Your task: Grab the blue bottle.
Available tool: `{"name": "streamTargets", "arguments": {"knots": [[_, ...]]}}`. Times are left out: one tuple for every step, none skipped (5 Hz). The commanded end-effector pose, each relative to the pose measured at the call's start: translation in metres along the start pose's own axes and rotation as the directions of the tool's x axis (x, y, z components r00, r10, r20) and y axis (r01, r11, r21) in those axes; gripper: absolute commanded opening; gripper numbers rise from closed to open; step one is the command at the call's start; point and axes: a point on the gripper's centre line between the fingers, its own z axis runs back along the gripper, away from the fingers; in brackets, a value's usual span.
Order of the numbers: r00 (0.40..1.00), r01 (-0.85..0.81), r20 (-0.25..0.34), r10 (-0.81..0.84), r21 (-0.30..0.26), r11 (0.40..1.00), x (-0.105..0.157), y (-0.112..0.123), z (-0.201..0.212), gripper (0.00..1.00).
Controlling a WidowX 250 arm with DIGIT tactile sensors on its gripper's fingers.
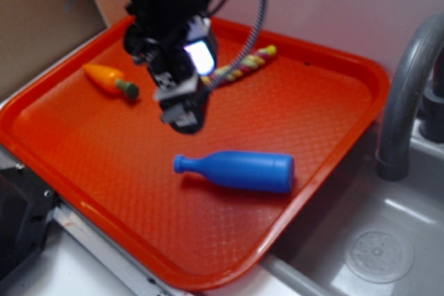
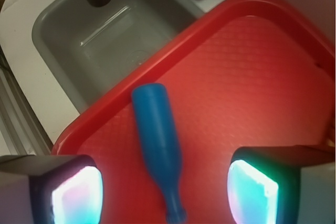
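Two lit finger pads (image 2: 77, 192) sit at the bottom corners of the wrist view, glowing cyan-pink, set wide apart with nothing between them but tray surface and the narrow end of the blue bottle (image 2: 157, 145). Gripper (image 2: 165, 195) spread wide, holding nothing. In that view the bottle lies flat, cap end toward the bottom edge of the frame between the two pads, base pointing up toward the tray's rim. Exterior view: the blue bottle (image 1: 239, 170) lies on its side in the lower centre of the red tray (image 1: 111, 171), neck pointing left, base right, close to the tray's right-hand edge. Gripper (image 1: 184, 112) hangs above the tray, up and left of the bottle's cap, apart from it; one lit pad shows white-blue on the black body. The gripper is clear of the tray, not in contact with it. Further back, upper left of the frame, a toy carrot (image 1: 109, 79) rests on the tray, well apart from the bottle. Behind the arm, upper centre, a striped yellow-pink rope-like piece (image 1: 250, 62) lies on the tray near its far rim. Right of the tray: grey sink basin (image 1: 374, 247), with a curved grey faucet (image 1: 406, 95) at the right edge.
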Motion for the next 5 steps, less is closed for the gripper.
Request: {"name": "streamTargets", "arguments": {"knots": [[0.996, 0.062, -0.071, -0.061, 0.016, 0.998, 0.003, -0.01, -0.032, 1.0], [0.989, 0.082, -0.122, -0.078, 0.026, 0.996, -0.001, -0.01, -0.048, 1.0], [0.975, 0.182, -0.131, -0.181, -0.005, 0.983, -0.001, -0.025, -0.063, 1.0], [0.97, 0.177, -0.168, -0.174, 0.007, 0.984, -0.005, -0.03, -0.071, 1.0], [0.957, 0.172, -0.248, -0.15, 0.07, 0.983, -0.006, -0.029, -0.084, 1.0]]}}
